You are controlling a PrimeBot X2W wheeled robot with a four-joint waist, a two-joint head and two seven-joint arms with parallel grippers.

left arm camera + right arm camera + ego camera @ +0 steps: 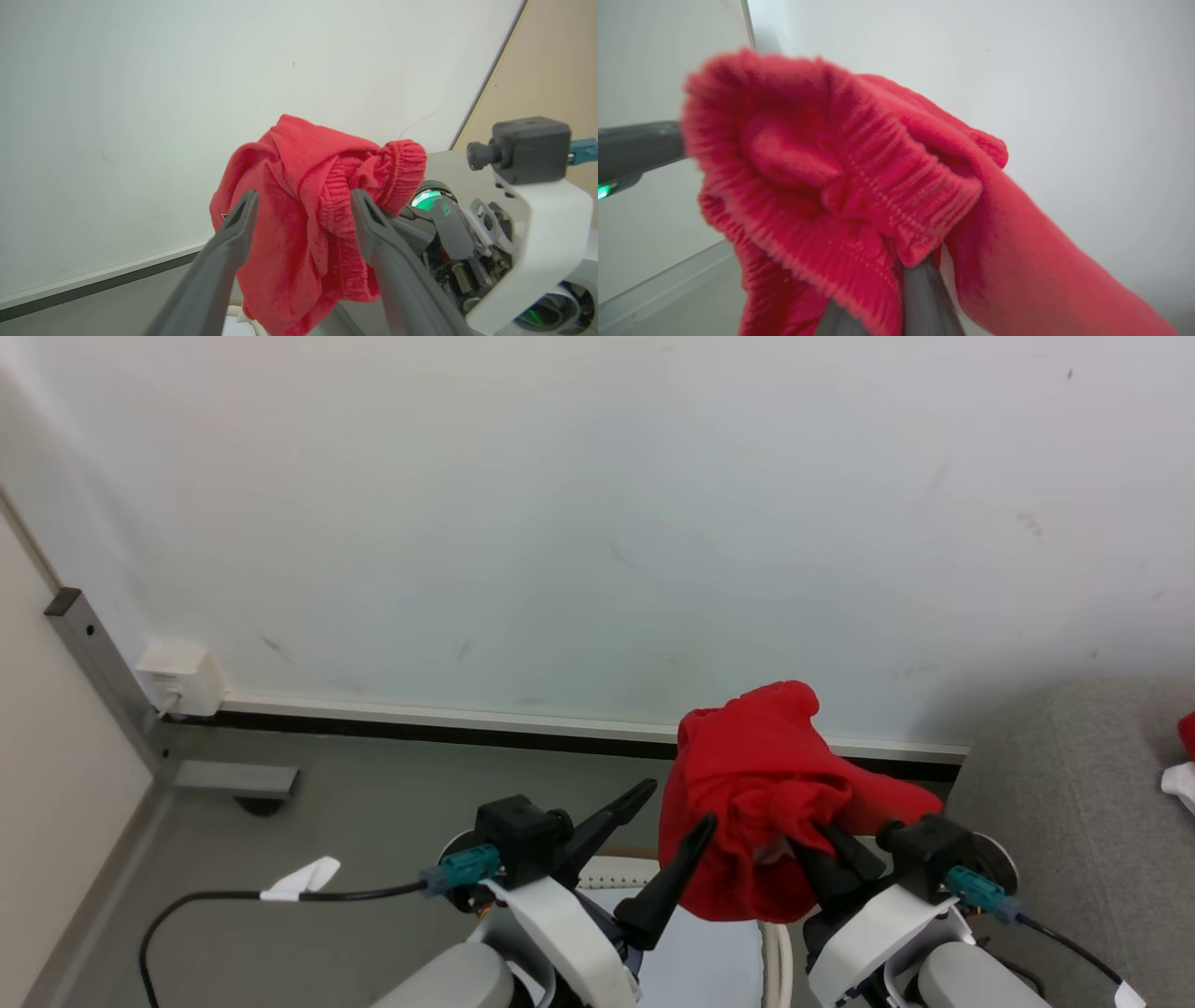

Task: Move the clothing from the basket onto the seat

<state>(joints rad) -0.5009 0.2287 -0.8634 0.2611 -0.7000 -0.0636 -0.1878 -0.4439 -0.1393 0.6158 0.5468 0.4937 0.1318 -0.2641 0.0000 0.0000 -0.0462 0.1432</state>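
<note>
**Desk:** Grip state on both arms, please.

**Operator:** From my station, the right gripper (814, 847) has its fingers pressed together on a bunched fold of the red garment (756, 775). My right wrist view confirms it: the ribbed hem (896, 200) sits gathered directly over the finger (924, 298) and the cloth drapes down either side. The left gripper (674, 805) stands spread wide and is pinching nothing. In the left wrist view the garment (299, 186) hangs in line with the gap between its two fingers (233, 233). I cannot tell whether either finger brushes the fabric.

**Desk:** Location of the item?

**Operator:** Lifted clear above the basket (616, 873), over its right-hand part, and hanging as one crumpled bundle with the white wall (560, 523) behind it. No part of it rests on the basket rim or on the pale sheet (700, 957) inside.

**Desk:** And the destination?

**Operator:** The seat (1055, 803) lies to the right of the basket, close to the held bundle. A second red-and-white piece (1184, 761) lies on its cushion, at the side furthest from the basket — only partly in frame.

**Desk:** Anything else to note?

**Operator:** Grey floor (373, 803) to the left of the basket — a black cable (187, 905) with a white tag hangs above it.
</note>
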